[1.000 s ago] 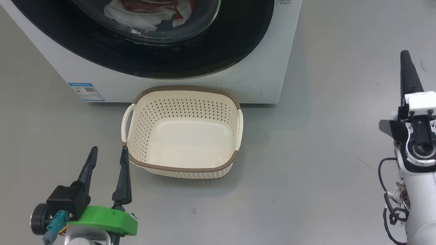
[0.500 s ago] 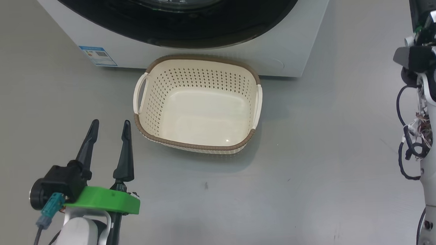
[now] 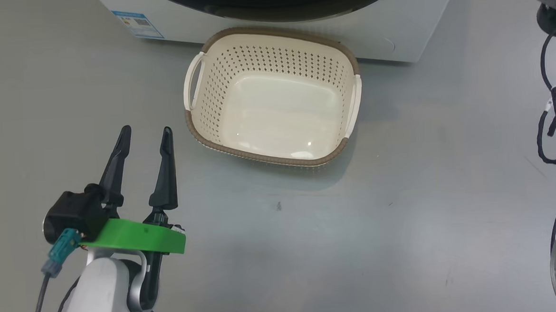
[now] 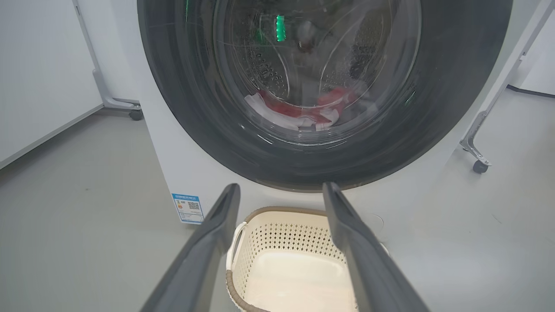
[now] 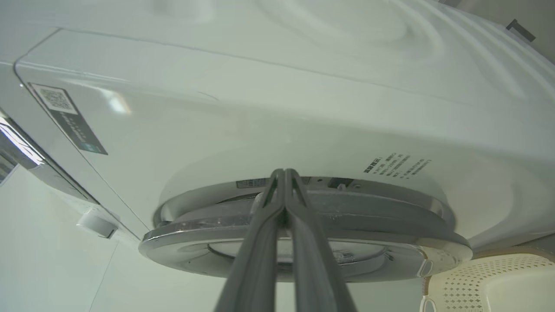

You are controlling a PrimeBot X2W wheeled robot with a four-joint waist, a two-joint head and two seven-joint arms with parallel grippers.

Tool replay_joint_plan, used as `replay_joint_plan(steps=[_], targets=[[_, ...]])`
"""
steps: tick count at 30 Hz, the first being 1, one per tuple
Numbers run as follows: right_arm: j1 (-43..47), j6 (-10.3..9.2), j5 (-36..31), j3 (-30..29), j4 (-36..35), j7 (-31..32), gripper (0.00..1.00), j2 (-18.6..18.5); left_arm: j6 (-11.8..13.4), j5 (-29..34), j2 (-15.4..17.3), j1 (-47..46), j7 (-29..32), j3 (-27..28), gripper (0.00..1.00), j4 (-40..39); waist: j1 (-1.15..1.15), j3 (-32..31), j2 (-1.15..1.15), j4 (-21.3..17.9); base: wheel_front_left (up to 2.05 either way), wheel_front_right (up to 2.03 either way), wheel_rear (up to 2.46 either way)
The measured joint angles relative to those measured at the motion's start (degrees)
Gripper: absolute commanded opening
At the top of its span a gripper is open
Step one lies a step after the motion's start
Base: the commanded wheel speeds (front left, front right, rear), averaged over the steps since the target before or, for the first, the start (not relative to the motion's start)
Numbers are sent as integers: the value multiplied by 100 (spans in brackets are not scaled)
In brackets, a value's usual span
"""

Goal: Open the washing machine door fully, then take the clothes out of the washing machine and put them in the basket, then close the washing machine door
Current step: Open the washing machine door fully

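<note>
The left gripper [image 3: 146,130] hangs with its fingers spread and empty just beside the empty basket [image 3: 273,56], which sits against the foot of the washing machine [image 4: 182,173]. Beyond, the door [image 4: 182,108] stands ajar, with red and white clothes [image 4: 299,115] heaped inside behind it. The right gripper [image 5: 284,173], fingers pressed together on nothing, points at the door's rim, so opening the door appears to be the step in hand; next it likely must catch that edge and swing it wide.
</note>
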Motion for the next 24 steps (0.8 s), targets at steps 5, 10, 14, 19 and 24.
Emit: replay_joint_plan(steps=[5,10,14,19,24], targets=[[-365,-45,224,15,259,305,0,-16,-4,-75,-7,-77,0,-31,100,-23,0,213,0,133,0,0,0],[-643,-51,330,10,532,561,0,-105,-4,14,-19,-236,0,-178,100,-57,0,393,0,274,0,0,0],[-909,-51,398,-22,759,677,0,-132,-4,-2,-32,-287,0,-227,100,-69,0,507,0,388,0,0,0],[-1041,-51,402,-20,1150,781,0,-246,-4,-145,-40,-309,0,-265,100,-65,0,589,0,524,0,0,0],[-1255,-51,417,54,1447,975,0,-226,-4,-159,-42,-310,0,-261,100,-65,0,615,0,591,0,0,0]])
